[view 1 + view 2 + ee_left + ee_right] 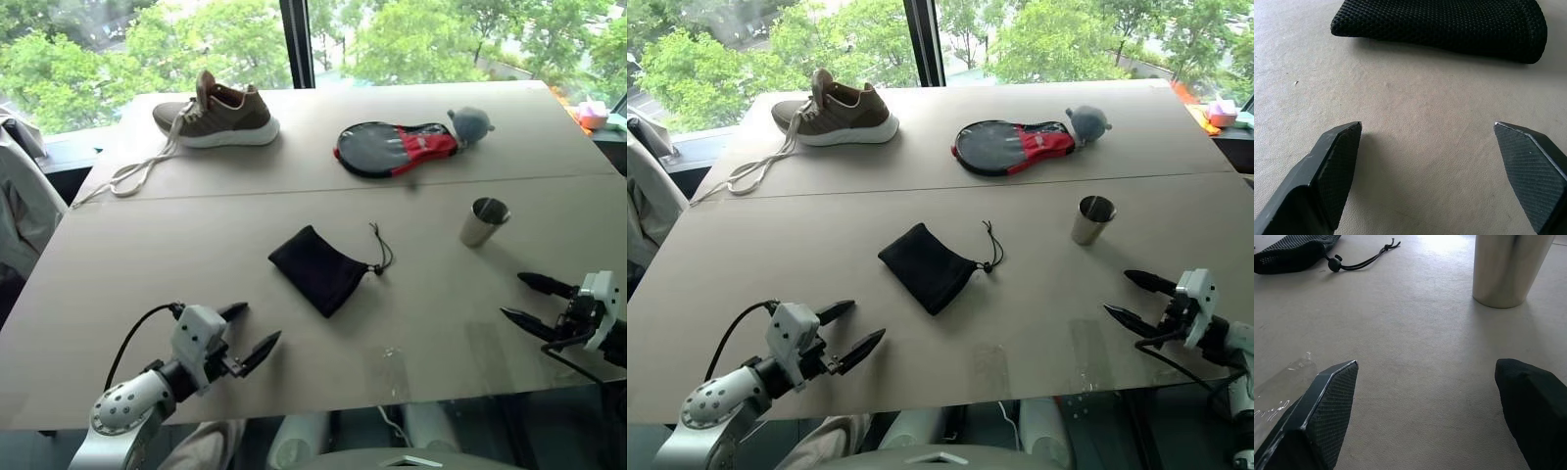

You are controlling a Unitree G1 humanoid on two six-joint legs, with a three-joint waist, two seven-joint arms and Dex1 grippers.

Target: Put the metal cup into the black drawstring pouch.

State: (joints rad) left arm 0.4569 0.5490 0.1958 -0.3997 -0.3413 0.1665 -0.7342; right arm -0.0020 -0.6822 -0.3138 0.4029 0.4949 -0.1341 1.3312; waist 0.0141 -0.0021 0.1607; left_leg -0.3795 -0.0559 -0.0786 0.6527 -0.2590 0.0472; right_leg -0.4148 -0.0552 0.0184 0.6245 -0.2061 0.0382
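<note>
Cup [484, 221] stands upright, right of the pouch [318, 267] and just beyond the right gripper [527, 300], the nearer one. Left gripper [247, 331] faces the pouch. Both are spread wide, empty.

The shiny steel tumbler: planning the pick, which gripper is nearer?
Right. The right gripper sits open just in front of the shiny steel tumbler; the left gripper is open far across, short of the black fabric pouch.

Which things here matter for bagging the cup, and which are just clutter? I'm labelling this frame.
For the job:
- metal cup, upright on the table
- black drawstring pouch, lying flat mid-table
- left gripper and right gripper, both open and empty

Lying about:
- brown shoe
- black-and-red paddle case
- grey plush toy
</note>
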